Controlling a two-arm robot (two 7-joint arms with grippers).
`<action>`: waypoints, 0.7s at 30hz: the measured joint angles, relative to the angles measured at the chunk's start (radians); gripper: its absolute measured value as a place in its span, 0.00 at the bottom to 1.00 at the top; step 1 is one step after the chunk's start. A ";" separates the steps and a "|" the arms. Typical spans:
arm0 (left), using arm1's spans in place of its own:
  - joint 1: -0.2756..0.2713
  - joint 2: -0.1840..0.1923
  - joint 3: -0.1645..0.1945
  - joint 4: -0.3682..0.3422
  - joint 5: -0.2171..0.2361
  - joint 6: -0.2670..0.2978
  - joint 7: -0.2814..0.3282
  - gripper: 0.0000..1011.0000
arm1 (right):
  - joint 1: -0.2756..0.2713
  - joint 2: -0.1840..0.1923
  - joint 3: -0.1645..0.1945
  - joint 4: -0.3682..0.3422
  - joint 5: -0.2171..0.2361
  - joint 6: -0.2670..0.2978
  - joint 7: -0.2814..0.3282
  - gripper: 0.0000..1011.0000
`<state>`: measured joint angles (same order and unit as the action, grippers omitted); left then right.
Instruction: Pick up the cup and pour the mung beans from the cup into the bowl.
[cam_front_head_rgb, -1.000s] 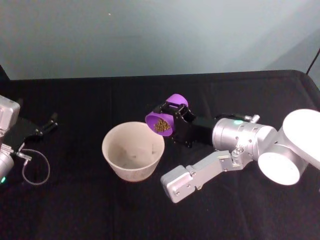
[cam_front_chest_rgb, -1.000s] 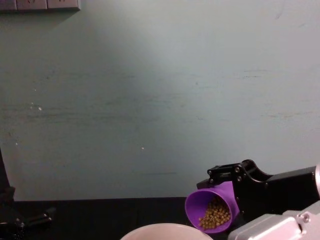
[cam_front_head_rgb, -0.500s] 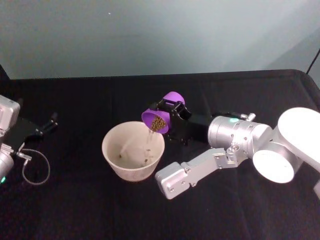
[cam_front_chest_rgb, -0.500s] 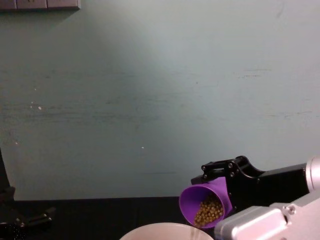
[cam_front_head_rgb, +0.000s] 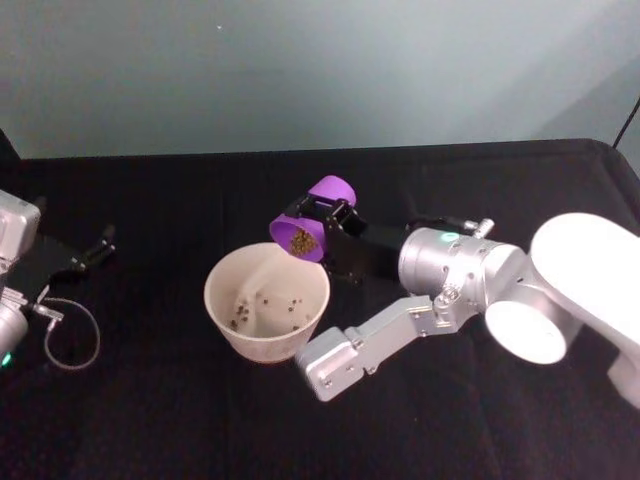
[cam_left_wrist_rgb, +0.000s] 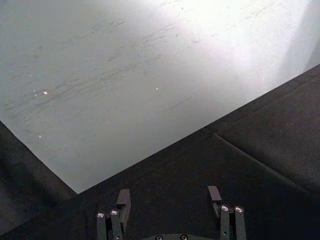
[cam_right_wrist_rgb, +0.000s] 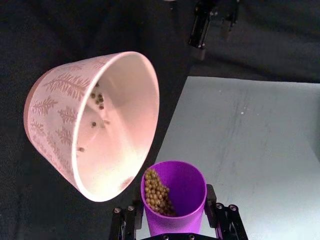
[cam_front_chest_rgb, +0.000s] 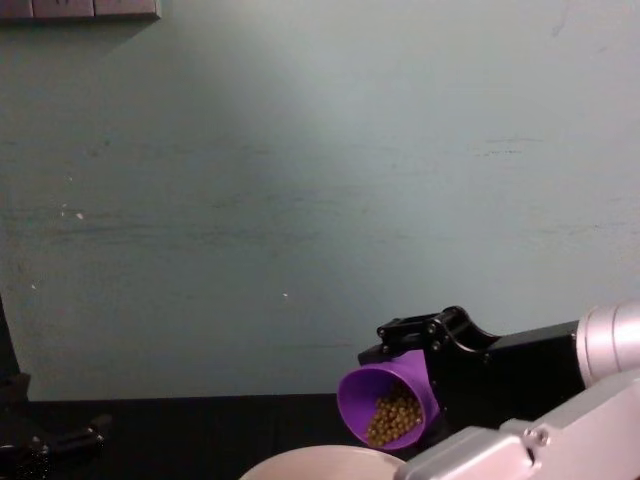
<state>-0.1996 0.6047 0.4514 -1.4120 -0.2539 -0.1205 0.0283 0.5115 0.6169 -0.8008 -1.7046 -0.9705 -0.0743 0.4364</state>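
Overhead, the cup (cam_right_wrist_rgb: 184, 190) hangs tilted above the far right part of the rim of the bowl (cam_front_head_rgb: 262, 345), its mouth turned down towards the bowl's hollow. The mung beans (cam_right_wrist_rgb: 156, 192) left inside are heaped against the lower side of the cup, right at its lip. The right gripper (cam_right_wrist_rgb: 174, 222) has the cup clamped, one black finger pressed on each side of its purple wall. In the chest view the fingers cover the cup's narrow end, so its base is hidden there.

Below, the bowl stands upright on the black table (cam_front_head_rgb: 180, 420). A thin scatter of beans lies across its floor and lower wall, most of the white inside being bare. The right wrist view shows a faint leafy pattern on its outer wall. The chest view cuts the bowl off, leaving a sliver of rim at the bottom edge. Whether any beans are in mid-air between lip and bowl cannot be made out.

Farther off, the left gripper (cam_left_wrist_rgb: 169, 205) is parked low at the table's left side, well apart from the bowl, its two fingers spread wide with nothing between them. A thin cable loop (cam_front_head_rgb: 70, 335) lies just beside that arm.
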 joint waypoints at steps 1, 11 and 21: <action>0.000 0.000 0.000 0.000 0.000 0.000 0.000 0.99 | 0.001 0.000 -0.002 0.000 -0.005 0.002 -0.001 0.72; 0.000 0.000 0.000 0.000 0.000 0.000 0.000 0.99 | 0.007 0.002 -0.018 -0.010 -0.057 0.024 -0.016 0.72; 0.000 0.000 0.000 0.000 0.000 0.000 0.000 0.99 | 0.007 0.007 -0.033 -0.014 -0.107 0.033 -0.034 0.72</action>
<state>-0.1995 0.6047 0.4514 -1.4120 -0.2539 -0.1206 0.0283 0.5188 0.6237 -0.8342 -1.7182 -1.0771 -0.0416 0.4028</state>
